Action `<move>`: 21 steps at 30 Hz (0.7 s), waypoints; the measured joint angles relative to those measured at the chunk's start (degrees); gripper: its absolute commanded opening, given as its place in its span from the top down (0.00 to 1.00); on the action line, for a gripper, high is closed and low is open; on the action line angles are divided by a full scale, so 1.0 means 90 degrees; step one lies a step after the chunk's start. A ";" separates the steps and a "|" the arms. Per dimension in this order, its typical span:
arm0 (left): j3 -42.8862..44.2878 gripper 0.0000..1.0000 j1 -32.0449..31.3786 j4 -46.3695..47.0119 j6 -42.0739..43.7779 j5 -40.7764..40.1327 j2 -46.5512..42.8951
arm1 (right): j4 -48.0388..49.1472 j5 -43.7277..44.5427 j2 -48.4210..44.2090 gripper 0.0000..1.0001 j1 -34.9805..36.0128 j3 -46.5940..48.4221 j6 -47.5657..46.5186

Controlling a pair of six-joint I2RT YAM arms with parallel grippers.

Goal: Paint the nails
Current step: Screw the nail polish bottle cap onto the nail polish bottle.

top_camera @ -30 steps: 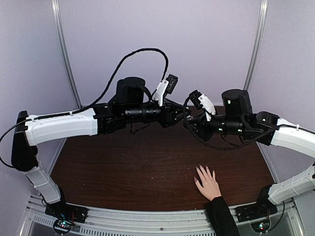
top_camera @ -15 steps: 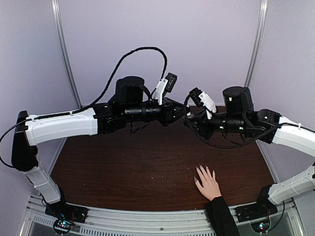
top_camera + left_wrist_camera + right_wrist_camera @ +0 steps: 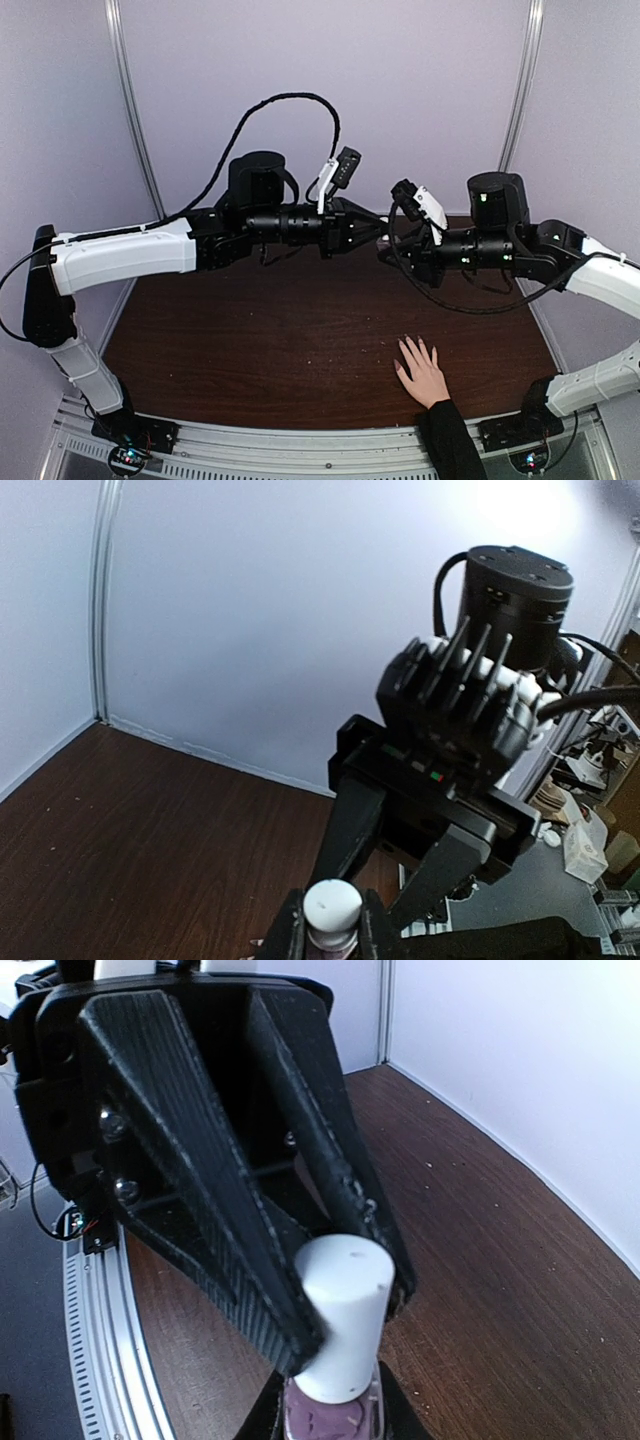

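Since both arms are up in the air and meeting over the back of the table point(image 3: 250, 330), this looks to me like the uncapping step, not painting yet. The left gripper point(image 3: 330, 922) is clamped tight on the white cap point(image 3: 343, 1305). The right gripper point(image 3: 328, 1415) is pinched shut on the little clear bottle point(image 3: 336, 944) just under it, with purple polish showing through the glass. So that's 2 grips on 1 tiny thing. The hand point(image 3: 424, 373) lies flat at the near right of the table, 5 fingers spread, well below and apart from both grippers. The nails point(image 3: 417, 346) are too small in the top view for me to say if any has polish on it, though I'd guess not with the cap on. What worries me is that the bottle looks smooth and is held only at its sides. If the left twists or pulls off-axis, it could spin or slip out of the right grip and drop onto the wood, maybe near the hand. Also, when the cap pops free, a sudden jerk could fling polish off the brush. And any wobble coming down means skin gets painted instead of nail.
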 measured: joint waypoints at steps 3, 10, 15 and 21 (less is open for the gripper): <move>-0.0063 0.98 0.0034 0.0185 0.0090 0.0488 -0.0024 | -0.0046 -0.0406 -0.0080 1.00 -0.0032 0.0005 -0.0041; -0.0063 0.98 0.0068 0.0551 0.0328 0.1632 -0.0034 | -0.0202 -0.1591 -0.0153 1.00 -0.0083 0.0175 -0.0151; -0.0019 0.98 0.0068 0.0840 0.0384 0.2492 -0.0032 | -0.0304 -0.2416 -0.0136 1.00 -0.0068 0.0335 -0.0304; 0.0143 0.98 0.0015 0.1214 0.0313 0.3432 0.0080 | -0.0274 -0.3405 -0.0102 1.00 -0.0012 0.0457 -0.0444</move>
